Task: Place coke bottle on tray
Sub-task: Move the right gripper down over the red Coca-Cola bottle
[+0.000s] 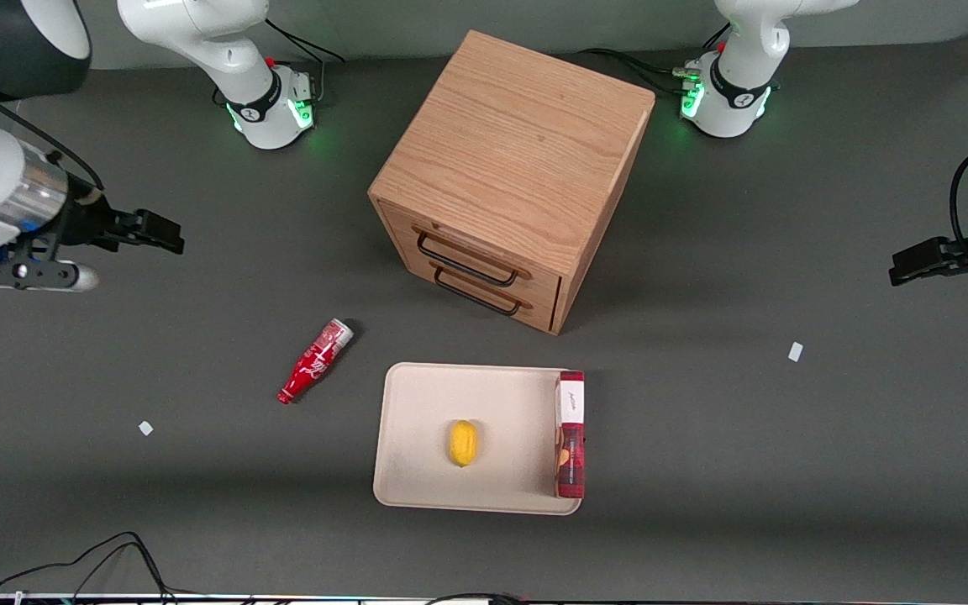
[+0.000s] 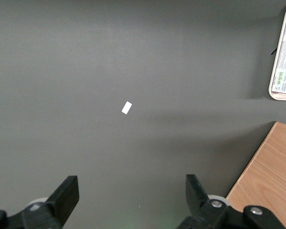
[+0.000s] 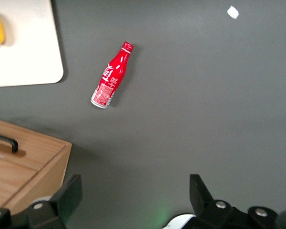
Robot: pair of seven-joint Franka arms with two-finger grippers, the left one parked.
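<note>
The coke bottle [image 1: 315,360] lies on its side on the grey table, beside the tray [image 1: 417,437] toward the working arm's end, cap pointing nearer the front camera. It also shows in the right wrist view [image 3: 111,82], apart from the tray's corner [image 3: 33,62]. The tray is flat and beige. My right gripper [image 1: 166,234] hangs open and empty high above the table, farther from the front camera than the bottle and well apart from it; its fingers [image 3: 71,191] stand wide apart with nothing between them.
A yellow lemon [image 1: 463,442] and a red-and-white snack box [image 1: 570,434] lie on the tray. A wooden drawer cabinet [image 1: 513,168] stands farther from the front camera than the tray. Small white scraps [image 1: 145,428] [image 1: 796,351] lie on the table.
</note>
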